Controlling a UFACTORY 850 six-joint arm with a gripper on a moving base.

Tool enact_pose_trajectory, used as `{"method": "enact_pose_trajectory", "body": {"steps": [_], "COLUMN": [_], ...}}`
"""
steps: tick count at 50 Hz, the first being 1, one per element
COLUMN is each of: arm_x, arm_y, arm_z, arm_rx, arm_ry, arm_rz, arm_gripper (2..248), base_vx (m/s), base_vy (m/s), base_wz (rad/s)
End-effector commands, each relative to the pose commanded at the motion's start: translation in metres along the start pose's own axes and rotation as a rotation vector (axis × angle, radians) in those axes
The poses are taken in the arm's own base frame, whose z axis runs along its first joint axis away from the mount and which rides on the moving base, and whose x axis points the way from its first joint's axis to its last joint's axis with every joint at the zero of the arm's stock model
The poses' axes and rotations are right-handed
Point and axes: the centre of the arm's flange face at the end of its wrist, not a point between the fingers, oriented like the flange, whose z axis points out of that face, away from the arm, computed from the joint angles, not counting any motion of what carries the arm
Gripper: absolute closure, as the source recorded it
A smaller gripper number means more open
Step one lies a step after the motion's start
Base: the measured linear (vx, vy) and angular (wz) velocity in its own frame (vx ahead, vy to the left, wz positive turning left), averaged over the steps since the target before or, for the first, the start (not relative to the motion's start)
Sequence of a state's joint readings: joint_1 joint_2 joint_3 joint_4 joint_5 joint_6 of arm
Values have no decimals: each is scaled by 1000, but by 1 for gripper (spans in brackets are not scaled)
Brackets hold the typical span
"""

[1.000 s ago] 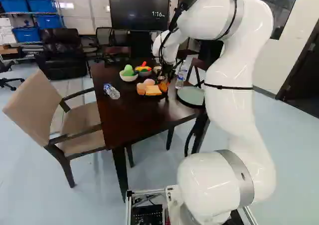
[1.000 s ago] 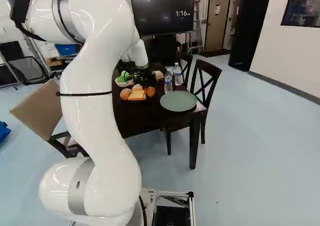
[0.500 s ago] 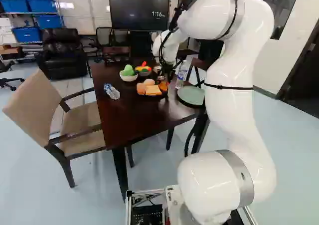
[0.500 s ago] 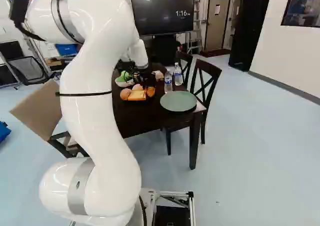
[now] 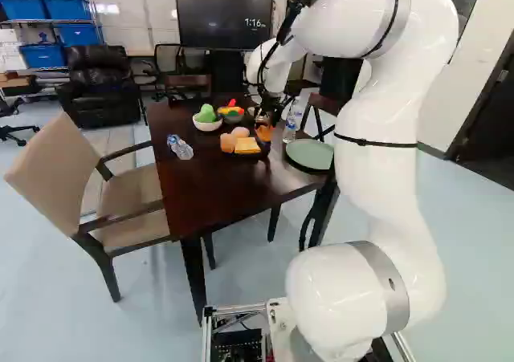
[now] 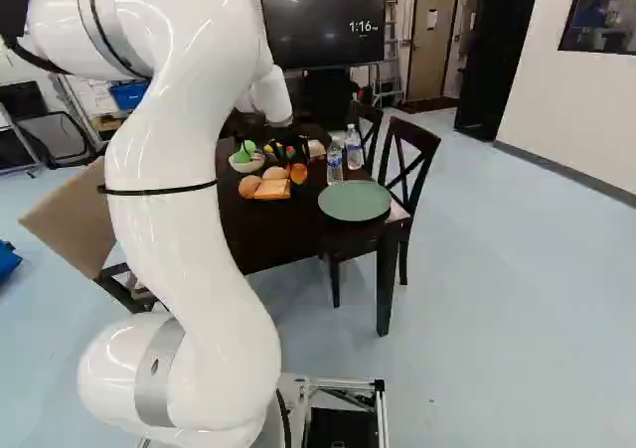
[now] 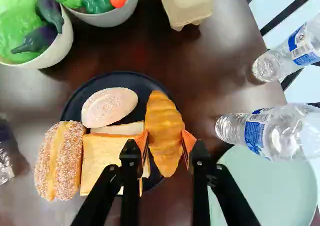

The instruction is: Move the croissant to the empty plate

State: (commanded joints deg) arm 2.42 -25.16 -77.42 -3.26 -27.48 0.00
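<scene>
Wrist view: ridged, tapered golden croissant (image 7: 165,133) pinched between orange pads (image 7: 188,143)

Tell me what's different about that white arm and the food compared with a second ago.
The arm has drawn back, its upper part nearer the cameras, and the croissant has risen slightly, held in the gripper. The earlier pictures do not clearly show when the fingers closed on it. The base, the bread slices, the green plate and the upright bottles stayed put.
</scene>
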Motion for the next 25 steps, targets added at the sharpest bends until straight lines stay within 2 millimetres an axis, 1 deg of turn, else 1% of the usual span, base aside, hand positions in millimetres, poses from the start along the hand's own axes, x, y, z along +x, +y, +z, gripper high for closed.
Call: {"method": "enact_pose_trajectory", "body": {"steps": [25], "arm_x": [5], "arm_y": [1], "arm_z": [-35], "arm_rx": [-3], "arm_ry": [52], "arm_rz": [1], "arm_gripper": [141], "base_vx": [0], "base_vy": [0], "base_wz": [0]}}
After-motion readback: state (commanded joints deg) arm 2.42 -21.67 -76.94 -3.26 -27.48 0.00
